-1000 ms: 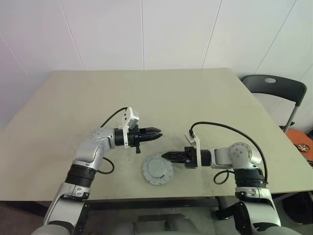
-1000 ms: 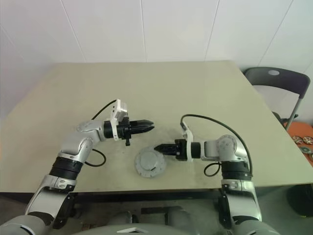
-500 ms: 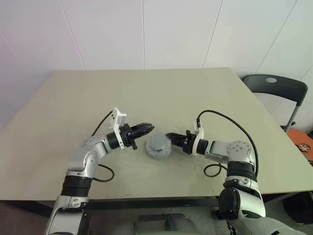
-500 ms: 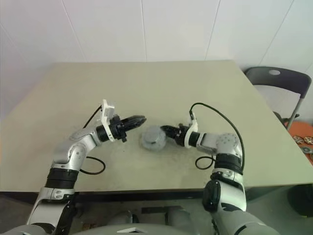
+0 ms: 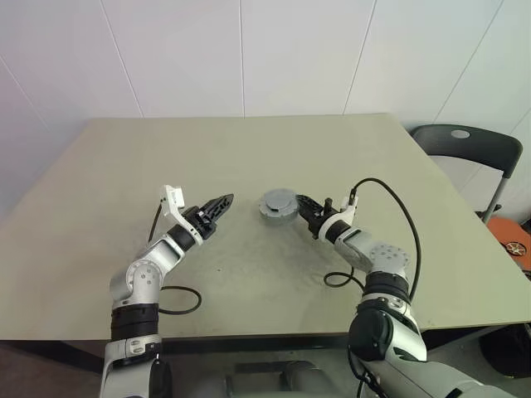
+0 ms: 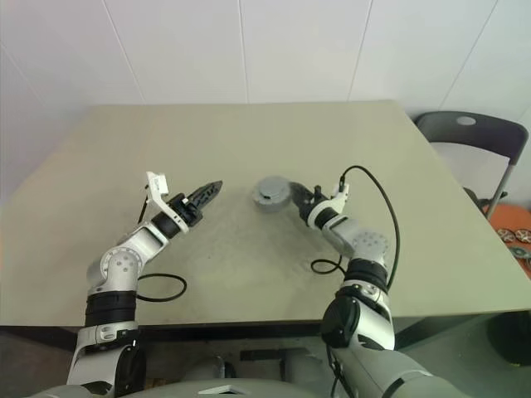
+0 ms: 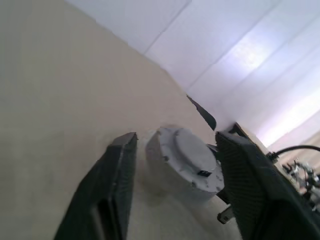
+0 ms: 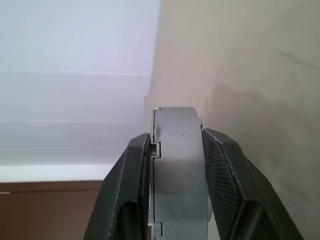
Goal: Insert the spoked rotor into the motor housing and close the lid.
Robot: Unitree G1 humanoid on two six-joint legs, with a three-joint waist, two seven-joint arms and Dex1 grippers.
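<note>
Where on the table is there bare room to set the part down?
Bare: the table behind and left of the left gripper, and its right side toward the chair. Crowded: mid-table, where the right gripper clamps the closed housing.

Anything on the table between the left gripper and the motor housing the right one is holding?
No. Between the left gripper and the motor housing, clamped in the right gripper, lies only bare table, as the left eye view shows.

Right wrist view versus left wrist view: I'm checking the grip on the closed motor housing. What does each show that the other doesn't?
Right wrist view alone: the right gripper clamping the motor housing top and bottom, seam edge-on. Left wrist view alone: the lid face, and the left gripper open, clear of the housing. Both: the housing, table and wall.
</note>
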